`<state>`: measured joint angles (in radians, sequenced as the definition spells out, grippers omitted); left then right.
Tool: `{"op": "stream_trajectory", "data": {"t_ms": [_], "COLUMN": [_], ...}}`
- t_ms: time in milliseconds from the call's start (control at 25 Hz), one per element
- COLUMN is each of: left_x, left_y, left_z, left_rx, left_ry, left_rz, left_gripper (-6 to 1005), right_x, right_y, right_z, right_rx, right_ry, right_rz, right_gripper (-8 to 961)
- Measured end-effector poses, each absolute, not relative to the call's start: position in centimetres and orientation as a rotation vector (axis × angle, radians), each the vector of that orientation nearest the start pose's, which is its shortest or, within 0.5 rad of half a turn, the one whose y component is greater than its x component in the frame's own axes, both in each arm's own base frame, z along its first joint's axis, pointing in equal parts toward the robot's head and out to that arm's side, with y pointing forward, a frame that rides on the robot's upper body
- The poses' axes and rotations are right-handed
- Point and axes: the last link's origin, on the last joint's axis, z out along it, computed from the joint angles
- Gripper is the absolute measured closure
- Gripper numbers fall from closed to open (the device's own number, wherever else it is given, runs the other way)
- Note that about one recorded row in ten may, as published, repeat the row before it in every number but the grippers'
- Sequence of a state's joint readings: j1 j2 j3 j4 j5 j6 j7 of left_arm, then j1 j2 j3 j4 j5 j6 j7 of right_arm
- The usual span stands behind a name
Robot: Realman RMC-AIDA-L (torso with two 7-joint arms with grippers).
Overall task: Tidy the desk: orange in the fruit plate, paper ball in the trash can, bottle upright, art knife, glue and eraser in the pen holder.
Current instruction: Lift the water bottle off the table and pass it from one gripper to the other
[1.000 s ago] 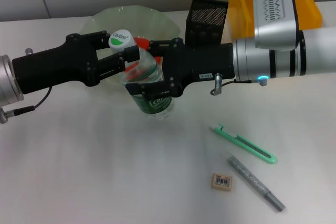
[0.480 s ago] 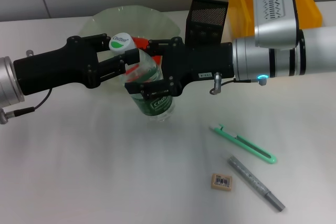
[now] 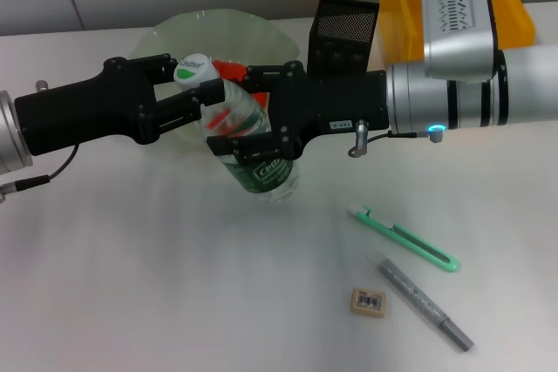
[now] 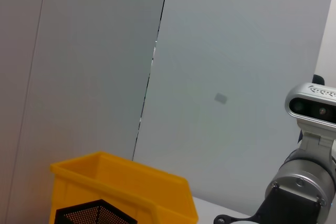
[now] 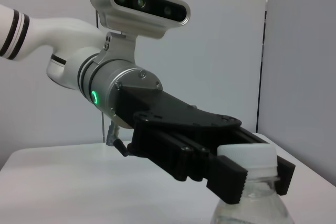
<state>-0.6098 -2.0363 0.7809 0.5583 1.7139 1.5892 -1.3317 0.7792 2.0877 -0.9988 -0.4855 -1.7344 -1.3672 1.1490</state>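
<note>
Both grippers hold the water bottle (image 3: 253, 141) before the fruit plate (image 3: 174, 32) for righting: left gripper (image 3: 199, 96) fingers clamped at its cap, right gripper (image 3: 247, 111) fingers clamped around its body; it leans, base on the surface (image 3: 131, 259).

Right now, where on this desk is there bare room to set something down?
Bare desk spreads on the robot's left, near the front edge, beside the eraser. The middle is crowded: the left tool and right tool clamp the bottle before the fruit plate. The art knife and glue fill the right.
</note>
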Motion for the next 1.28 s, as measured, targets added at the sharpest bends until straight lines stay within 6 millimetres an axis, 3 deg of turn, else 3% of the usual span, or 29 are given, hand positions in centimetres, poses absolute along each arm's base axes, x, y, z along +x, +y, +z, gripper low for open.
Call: {"op": "stream_trajectory", "data": {"t_ms": [880,1280], "left_x": [-21.2,-21.1], "left_y": [35.3,35.2], "left_z": [0.6,0.5], "left_rx": [-2.702,-2.709], "left_ry": [-0.466,-0.464], "left_rz": [-1.023,-1.023], "left_gripper": [548,548], "right_x": [15.9,14.8], "right_y": [38.0,38.2], "right_z": [-5.2,-5.4], "right_rx": [-2.847,-2.908], "right_ry": [0.144,0.187], "right_rz": [0.765,0.64], "right_gripper": [207,228]}}
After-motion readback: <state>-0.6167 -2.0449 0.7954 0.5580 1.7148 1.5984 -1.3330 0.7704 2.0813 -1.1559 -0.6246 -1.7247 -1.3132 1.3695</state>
